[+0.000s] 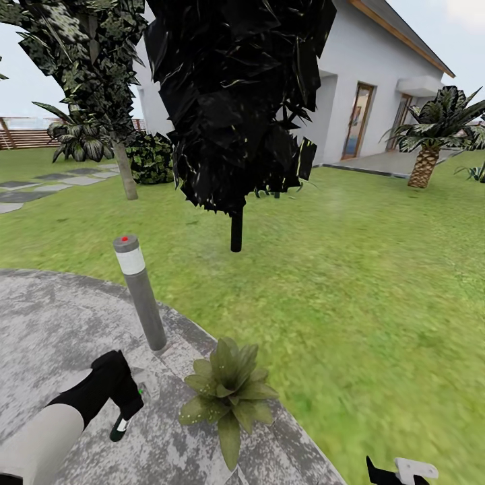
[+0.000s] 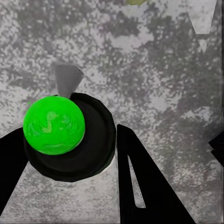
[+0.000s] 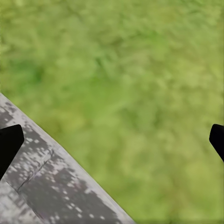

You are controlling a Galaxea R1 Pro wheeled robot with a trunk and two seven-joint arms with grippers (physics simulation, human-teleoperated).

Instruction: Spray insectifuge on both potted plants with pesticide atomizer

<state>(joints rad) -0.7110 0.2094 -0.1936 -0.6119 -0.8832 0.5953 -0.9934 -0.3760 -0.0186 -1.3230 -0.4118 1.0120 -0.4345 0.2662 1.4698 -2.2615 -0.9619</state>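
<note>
The pesticide atomizer [image 1: 121, 426] hangs low over the paved patio [image 1: 47, 323], and my left gripper [image 1: 126, 407] is shut on it. The left wrist view looks at the atomizer [image 2: 70, 140] end-on: a dark round body with a bright green ball and a pale trigger tip, sitting between my two black fingers [image 2: 140, 177]. A potted plant [image 1: 229, 394], a low rosette of broad green leaves, stands at the patio's edge just right of that gripper. At the bottom right, my right gripper [image 1: 399, 471] is open over the line between patio and lawn [image 3: 112, 140].
A grey bollard lamp [image 1: 139, 293] stands on the patio rim just behind the left gripper. A dark tree [image 1: 236, 229] rises from the lawn beyond. A palm [image 1: 424, 165] and a white house [image 1: 377, 81] are far right, with stepping stones [image 1: 40, 185] far left.
</note>
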